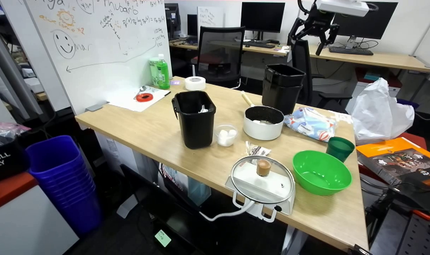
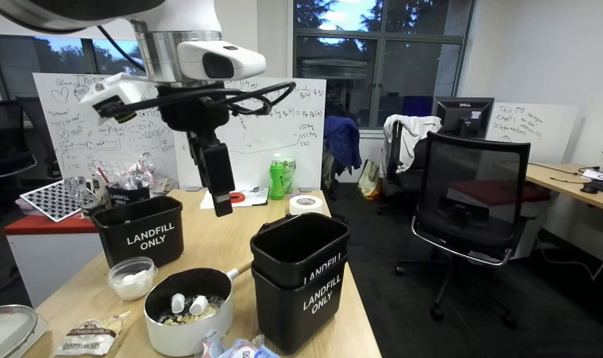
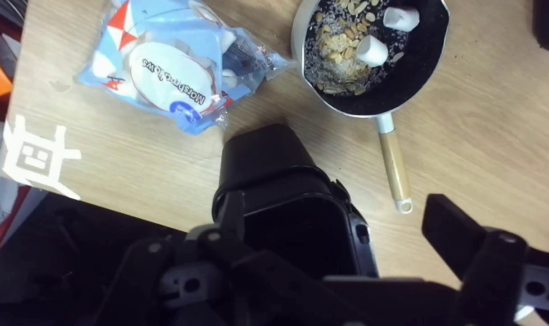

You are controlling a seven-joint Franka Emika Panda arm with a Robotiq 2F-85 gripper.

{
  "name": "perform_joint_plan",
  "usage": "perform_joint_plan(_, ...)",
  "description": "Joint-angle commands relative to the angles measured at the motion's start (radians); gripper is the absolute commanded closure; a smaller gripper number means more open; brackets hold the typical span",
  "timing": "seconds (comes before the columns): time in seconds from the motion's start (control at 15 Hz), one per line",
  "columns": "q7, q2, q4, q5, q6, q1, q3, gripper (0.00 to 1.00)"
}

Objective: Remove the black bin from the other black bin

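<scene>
The black bin (image 1: 285,81) is nested upright inside the other black bin (image 1: 279,99) near the table edge. Both exterior views show the stack; the inner bin (image 2: 294,274) sticks up a little above the outer bin (image 2: 294,318), and both carry white lettering. In the wrist view the inner bin (image 3: 297,194) opens toward the camera, with the outer bin (image 3: 265,151) around it. My gripper (image 3: 337,206) is open and empty, its fingers wide apart. In an exterior view the gripper (image 1: 306,44) hangs above the stack, apart from it.
A white pot (image 1: 262,127) stands beside the stack, its wooden handle (image 3: 394,165) close by. A marshmallow bag (image 3: 174,68) lies beside the bins. A third black bin (image 1: 197,124) with white inside, a cup of marshmallows (image 1: 226,136) and a green bowl (image 1: 321,173) are on the table.
</scene>
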Motion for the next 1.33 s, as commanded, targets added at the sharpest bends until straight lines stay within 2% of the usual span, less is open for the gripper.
perform_joint_plan(0.0,0.190,0.036,0.016,-0.007,0.010,-0.019,-0.001,0.00)
perform_joint_plan(0.33,0.480,0.125,0.044,0.007,0.036,-0.013,-0.014,0.00)
perform_joint_plan(0.67,0.713,0.216,0.102,0.033,0.066,-0.011,-0.015,0.00)
perform_joint_plan(0.87,0.811,0.251,0.117,0.028,0.074,-0.011,-0.015,0.00)
perform_joint_plan(1.13,0.879,0.280,0.135,0.030,0.094,-0.013,-0.009,0.00)
perform_joint_plan(1.27,0.904,0.286,0.137,0.017,0.108,-0.009,-0.013,0.26)
